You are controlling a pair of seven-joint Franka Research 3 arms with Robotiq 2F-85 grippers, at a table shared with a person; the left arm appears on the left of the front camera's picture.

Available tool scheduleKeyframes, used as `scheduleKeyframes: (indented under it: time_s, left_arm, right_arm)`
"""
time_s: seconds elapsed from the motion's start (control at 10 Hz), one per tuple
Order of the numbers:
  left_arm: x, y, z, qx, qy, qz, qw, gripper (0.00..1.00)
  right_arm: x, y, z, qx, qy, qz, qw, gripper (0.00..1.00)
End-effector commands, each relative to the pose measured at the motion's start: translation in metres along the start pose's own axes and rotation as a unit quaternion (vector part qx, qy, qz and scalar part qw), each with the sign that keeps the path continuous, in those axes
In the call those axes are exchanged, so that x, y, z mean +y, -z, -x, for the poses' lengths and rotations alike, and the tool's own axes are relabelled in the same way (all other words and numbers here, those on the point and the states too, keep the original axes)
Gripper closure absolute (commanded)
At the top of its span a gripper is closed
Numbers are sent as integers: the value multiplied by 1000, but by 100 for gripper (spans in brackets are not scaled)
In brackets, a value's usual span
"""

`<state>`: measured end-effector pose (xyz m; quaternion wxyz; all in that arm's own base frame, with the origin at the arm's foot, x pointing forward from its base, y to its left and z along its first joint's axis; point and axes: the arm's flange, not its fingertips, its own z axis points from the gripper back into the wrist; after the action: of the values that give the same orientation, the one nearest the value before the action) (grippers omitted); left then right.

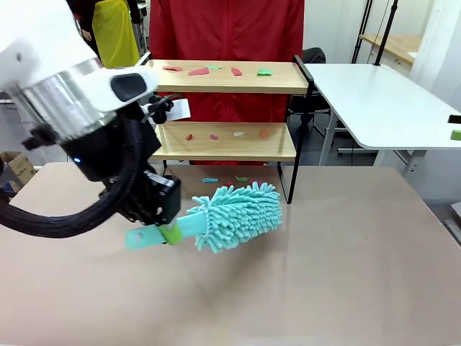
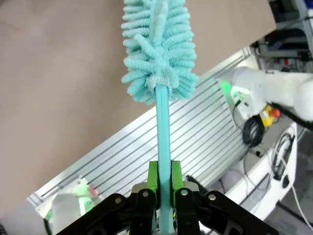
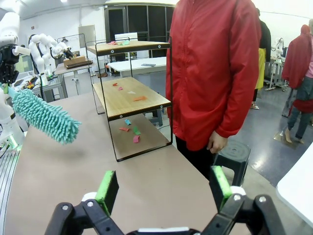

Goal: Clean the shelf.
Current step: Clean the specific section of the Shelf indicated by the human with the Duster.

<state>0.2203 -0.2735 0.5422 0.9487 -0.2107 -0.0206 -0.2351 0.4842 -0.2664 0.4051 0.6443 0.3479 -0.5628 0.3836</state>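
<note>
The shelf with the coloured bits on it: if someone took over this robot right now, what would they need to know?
Left hand: shut on the handle of the teal duster, which is in front of the shelf and not touching it.
Right hand: open, holding nothing.
Coloured scraps lie on both boards and on the table under the shelf.
A person stands behind the shelf.
Done: duster in hand.
Left: sweep the scraps off.

No readable text, label, brand, number or sign anywhere.
</note>
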Motion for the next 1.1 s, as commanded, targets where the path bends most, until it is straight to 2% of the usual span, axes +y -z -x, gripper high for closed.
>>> scheduleKeyframes:
  time_s: [0.0,0.3,0.7,1.0]
  left_arm:
    - [-16,24,-17,-21,-31,-3,999,87]
    - [-34,53,-42,-46,-73,-17,996,87]
    - [-61,94,-69,-113,-112,-48,986,87]
    - [-71,127,-94,-132,-147,-76,977,87]
  right_arm:
    - [1,1,-4,0,-4,0,1000,0]
    - [1,1,-4,0,-4,0,1000,0]
    - [1,1,-4,0,-4,0,1000,0]
    - [1,1,-4,0,-4,0,1000,0]
